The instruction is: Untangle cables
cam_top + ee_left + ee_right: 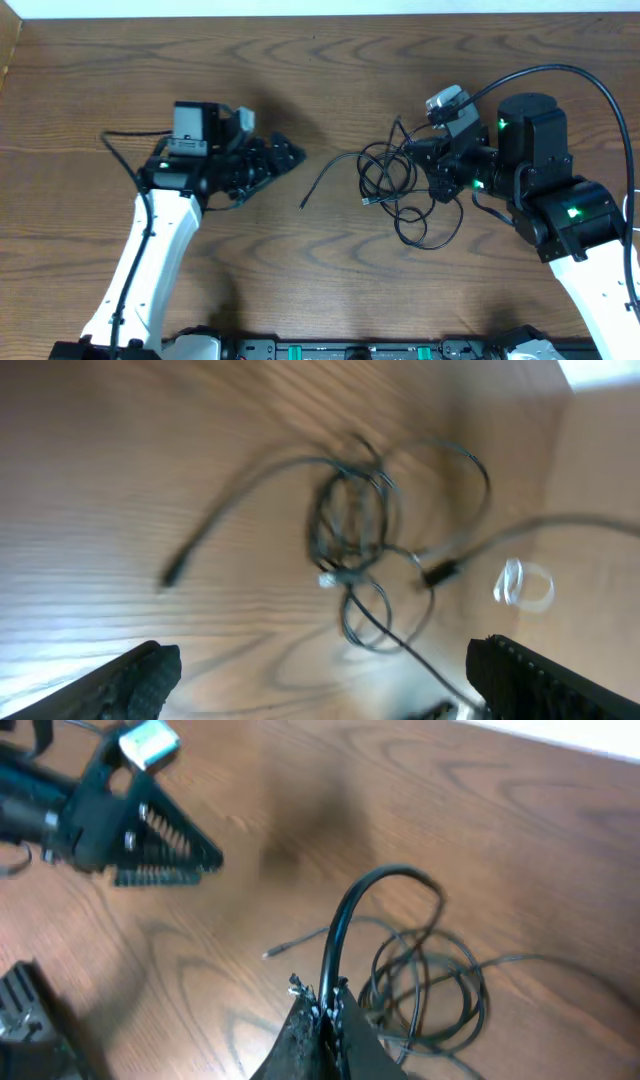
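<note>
A tangle of thin black cables [392, 182] lies right of the table's middle, with one loose end [303, 204] trailing left. My right gripper [418, 158] sits over the tangle's upper right. In the right wrist view it [326, 1004] is shut on a black cable [345, 915] that arcs up from the fingertips and drops into the coiled loops [432, 990]. My left gripper [277, 158] hovers open to the left of the cables, with nothing between its fingers [145, 678]. Its view shows the blurred tangle [352, 525] ahead and a small white loop [522, 583] beyond.
The wooden table [320, 70] runs to a pale wall edge at the top. Thick black arm wiring [590, 85] arcs over the right arm. A dark equipment strip [330, 350] lines the front edge.
</note>
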